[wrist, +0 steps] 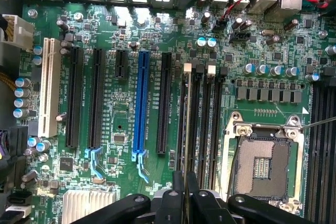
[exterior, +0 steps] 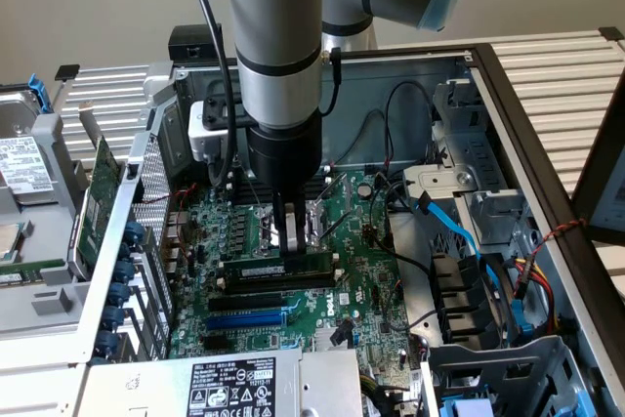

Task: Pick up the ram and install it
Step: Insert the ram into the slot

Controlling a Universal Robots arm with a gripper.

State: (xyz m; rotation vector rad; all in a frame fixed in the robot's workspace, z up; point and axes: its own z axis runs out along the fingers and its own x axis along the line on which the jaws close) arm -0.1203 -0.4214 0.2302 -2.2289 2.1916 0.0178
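The ram point(exterior: 262, 268) is a long green stick with a white label, lying along the memory slots on the motherboard point(exterior: 366, 271). My gripper point(exterior: 289, 239) comes straight down on the stick's middle and is shut on it. In the wrist view the ram point(wrist: 186, 124) shows edge-on as a thin line running away from the fingertips point(wrist: 177, 190). It lines up with the memory slot nearest the black expansion slot. Empty black memory slots point(wrist: 202, 124) lie beside it. Whether the stick is seated or just above the slot cannot be told.
The open CPU socket point(wrist: 262, 166) sits just past the memory slots. A blue expansion slot point(wrist: 140, 103) and black ones lie on the other side of the memory slots. Blue and black cables point(exterior: 459, 231) crowd the exterior view's right. The power supply point(exterior: 229, 383) is in front, and a green card point(exterior: 98, 192) is outside the case wall.
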